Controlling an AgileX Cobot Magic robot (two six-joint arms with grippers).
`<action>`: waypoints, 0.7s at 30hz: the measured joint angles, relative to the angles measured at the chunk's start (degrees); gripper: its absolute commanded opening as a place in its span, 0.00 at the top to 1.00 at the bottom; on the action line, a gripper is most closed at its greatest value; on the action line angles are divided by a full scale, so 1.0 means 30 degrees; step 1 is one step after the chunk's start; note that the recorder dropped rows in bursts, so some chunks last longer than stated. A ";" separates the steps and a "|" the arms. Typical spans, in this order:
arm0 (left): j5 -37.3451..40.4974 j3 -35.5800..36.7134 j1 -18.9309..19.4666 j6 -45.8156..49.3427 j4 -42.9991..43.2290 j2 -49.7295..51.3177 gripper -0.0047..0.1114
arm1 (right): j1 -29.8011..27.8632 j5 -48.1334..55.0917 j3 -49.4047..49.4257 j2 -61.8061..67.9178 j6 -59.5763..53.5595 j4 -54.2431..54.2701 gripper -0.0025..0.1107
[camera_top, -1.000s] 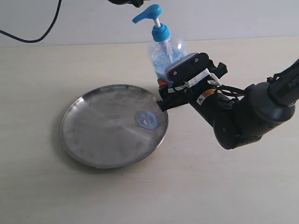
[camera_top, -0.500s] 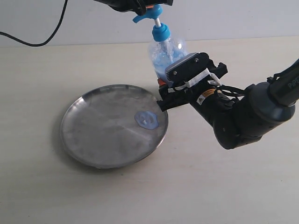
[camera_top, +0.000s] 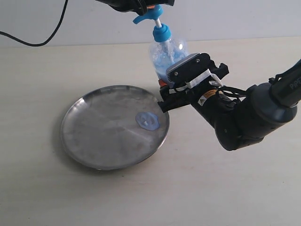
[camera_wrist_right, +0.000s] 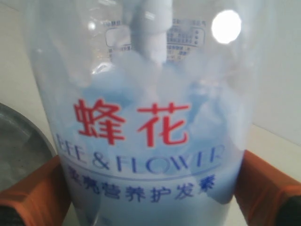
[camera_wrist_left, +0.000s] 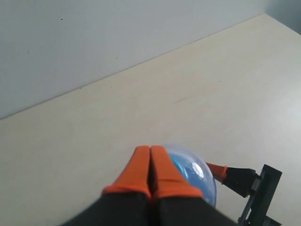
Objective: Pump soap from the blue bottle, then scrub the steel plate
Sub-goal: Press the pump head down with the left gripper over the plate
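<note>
The blue bottle (camera_top: 168,52) stands upright just behind the steel plate (camera_top: 94,141). My right gripper (camera_top: 165,84) is shut on the bottle's lower body. In the right wrist view the bottle (camera_wrist_right: 146,117) with its red characters fills the frame between the orange fingers (camera_wrist_right: 265,183). My left gripper (camera_top: 145,6) is shut with nothing between its fingers and sits on top of the blue pump head (camera_top: 151,14). From the left wrist, the closed orange fingertips (camera_wrist_left: 162,169) cover the bottle (camera_wrist_left: 195,172). A pale blue blob of soap (camera_top: 148,121) lies on the plate near its right rim.
A black cable (camera_top: 42,35) trails along the back left by the wall. The right arm (camera_top: 244,117) lies across the table to the right of the plate. The plate's rim (camera_wrist_right: 23,127) shows beside the bottle in the right wrist view.
My left gripper has come down from the top edge onto the pump head, and over the last half second it has stayed there. The right gripper, bottle and soap blob have not moved.
</note>
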 measured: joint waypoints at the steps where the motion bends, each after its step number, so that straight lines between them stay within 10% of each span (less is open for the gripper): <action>1: 0.0000 0.0000 0.0000 0.0000 0.0000 0.0000 0.96 | 0.0000 0.0000 0.0000 0.0000 0.0000 -0.0035 0.98; 21: -0.0029 -0.0387 0.0000 0.0070 0.0000 0.0617 0.96 | 0.0000 0.0045 0.0000 0.0000 0.0670 0.0131 0.98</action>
